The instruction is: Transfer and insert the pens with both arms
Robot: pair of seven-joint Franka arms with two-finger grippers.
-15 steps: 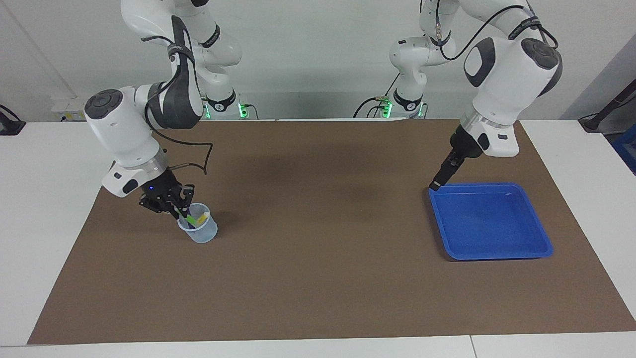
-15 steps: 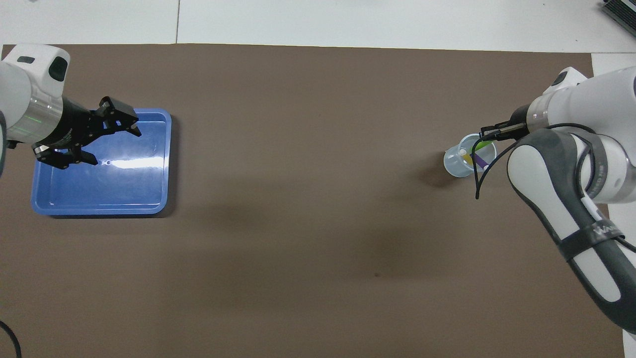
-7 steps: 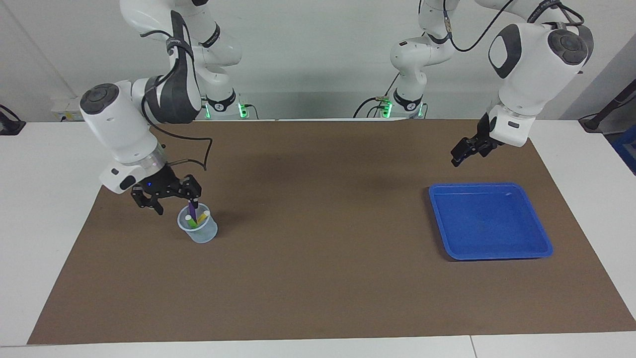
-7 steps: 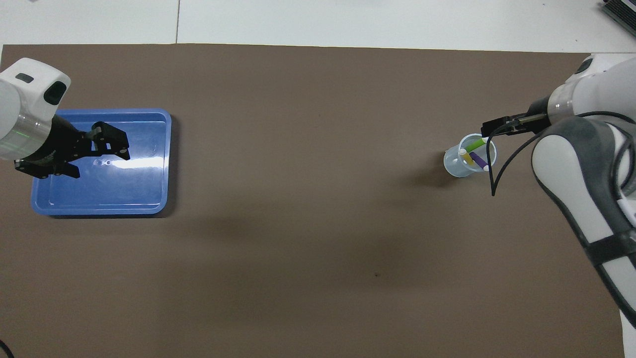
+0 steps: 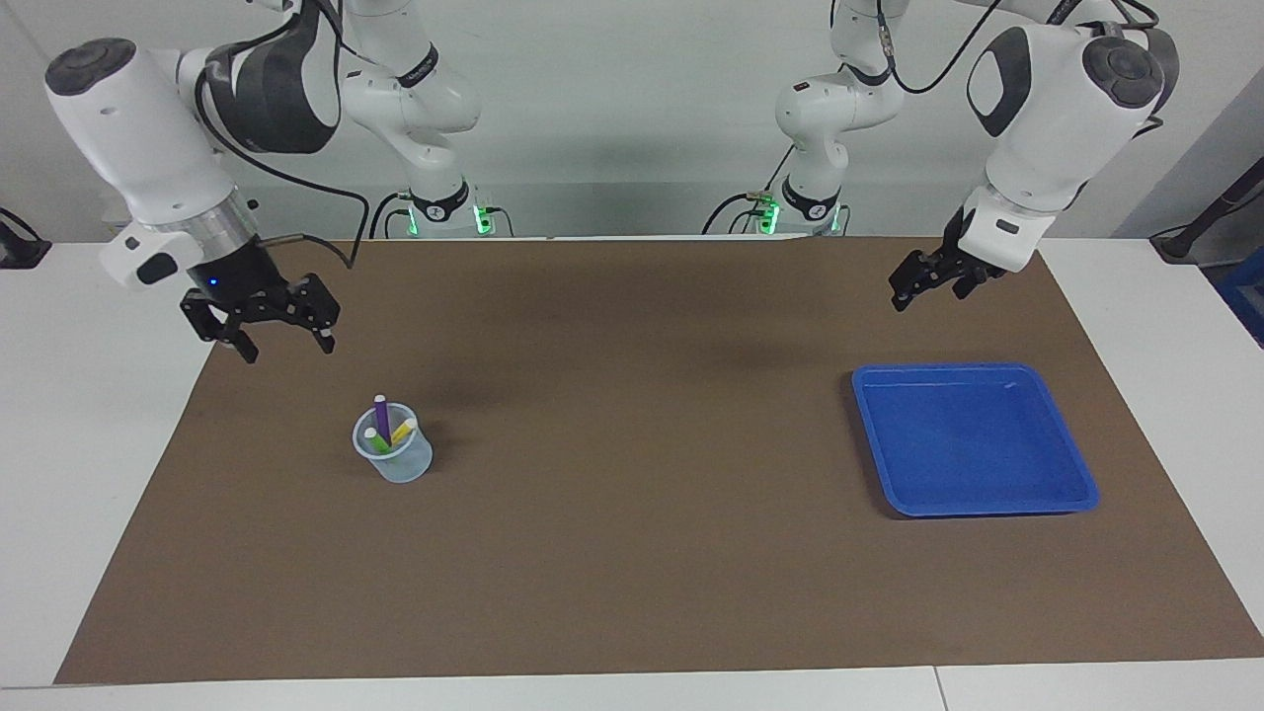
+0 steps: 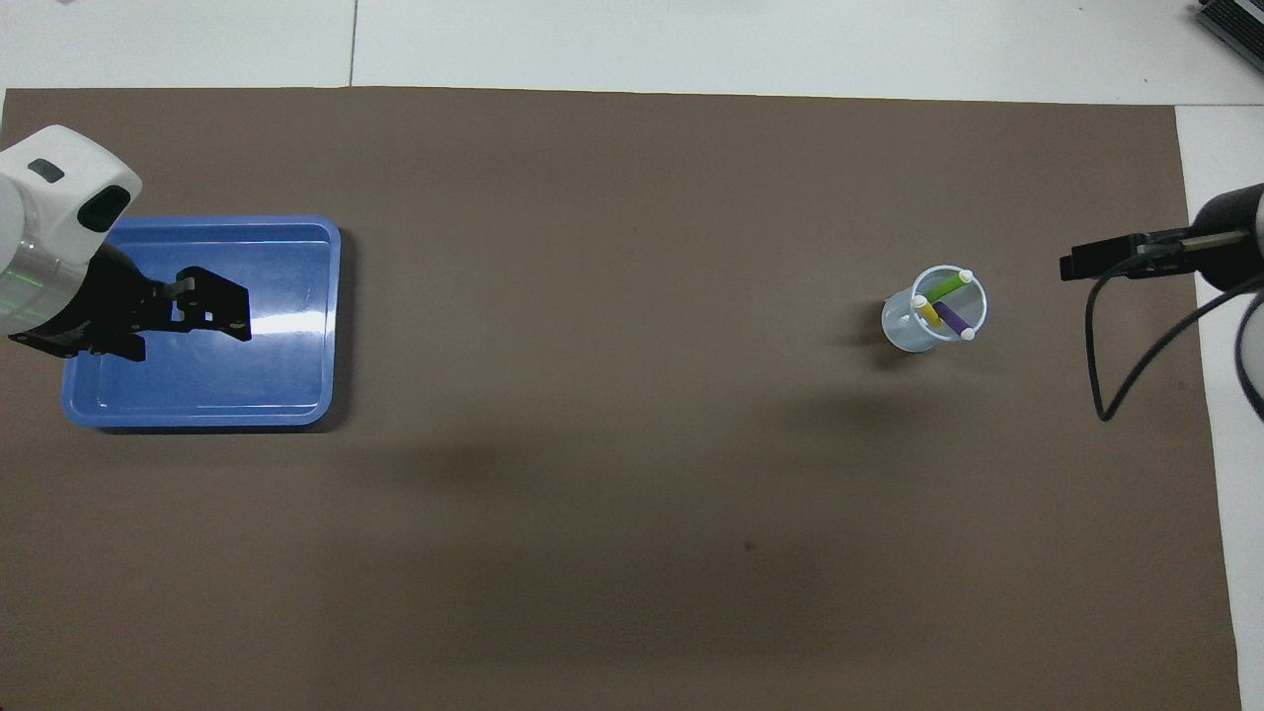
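Surface: white table (image 5: pixel 89 444) covered by a brown mat (image 5: pixel 632 553); pale grey wall (image 5: pixel 632 109) at the robots' end.

Clear plastic cup (image 5: pixel 395 459), toward the right arm's end: holds the purple pen (image 5: pixel 381 415), yellow pen (image 5: pixel 403 431) and green pen (image 5: pixel 376 440), all leaning, pale ends up.

Blue tray (image 5: pixel 987 499), toward the left arm's end.

Right gripper (image 5: pixel 281 346): raised over the mat's edge, clear of the cup, fingers spread, holding nothing.

Left gripper (image 5: pixel 923 286): raised over the tray, fingers apart, holding nothing.
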